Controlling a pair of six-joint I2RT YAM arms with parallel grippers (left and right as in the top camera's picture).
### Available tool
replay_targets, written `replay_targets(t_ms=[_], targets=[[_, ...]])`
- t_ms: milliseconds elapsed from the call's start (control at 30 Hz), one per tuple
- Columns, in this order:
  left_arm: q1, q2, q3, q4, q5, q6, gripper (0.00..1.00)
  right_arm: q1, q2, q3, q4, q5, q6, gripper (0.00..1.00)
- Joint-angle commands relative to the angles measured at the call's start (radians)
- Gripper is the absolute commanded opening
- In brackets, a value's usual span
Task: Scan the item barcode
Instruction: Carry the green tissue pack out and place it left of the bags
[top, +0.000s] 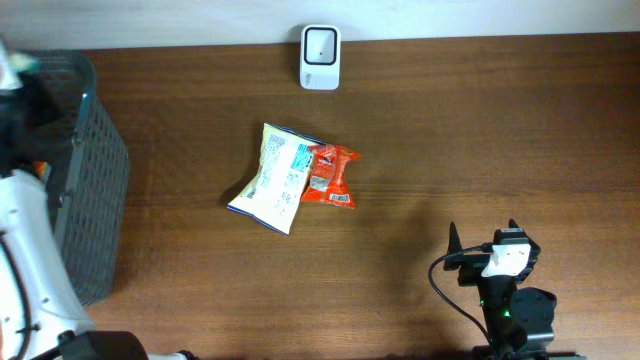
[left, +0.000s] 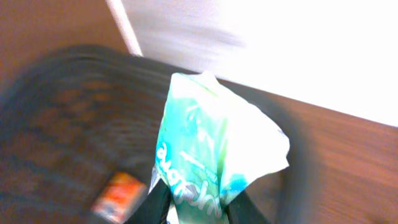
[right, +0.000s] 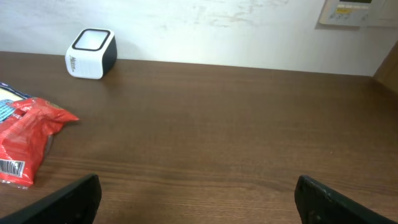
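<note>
Over basket (left: 56, 93), left claw (left: 196, 208) clamps teal bag (left: 211, 143); orange packet (left: 118, 196) inside; right claw (right: 199, 202) spread.

You face a brown wood-grain tabletop (top: 480, 140): a red snack packet (top: 328, 175), a pale yellow chip bag (top: 270, 180) with blue print, a white scanner (top: 320, 57), a dark grey mesh basket (top: 95, 190), a teal-and-white pouch (left: 211, 155).
</note>
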Motion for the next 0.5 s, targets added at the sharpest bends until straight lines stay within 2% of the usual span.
replay_targets(t_ms=[0,133,233,467], targets=[[-0.160,0.011,0.005,-0.085,0.034,-0.055,0.14,0.006,-0.003,-0.002,-0.013,0.005,0.006,0.98],[-0.285,0.083,-0.024,-0.169,0.031,-0.055,0.14,0.006,-0.003,-0.002,-0.013,0.005,0.006,0.99],[-0.365,0.167,-0.116,-0.178,-0.009,-0.055,0.16,0.006,-0.003,-0.002,-0.013,0.005,0.005,0.98],[-0.415,0.361,-0.258,-0.129,-0.043,-0.055,0.15,0.006,-0.003,-0.002,-0.013,0.005,0.006,0.98]])
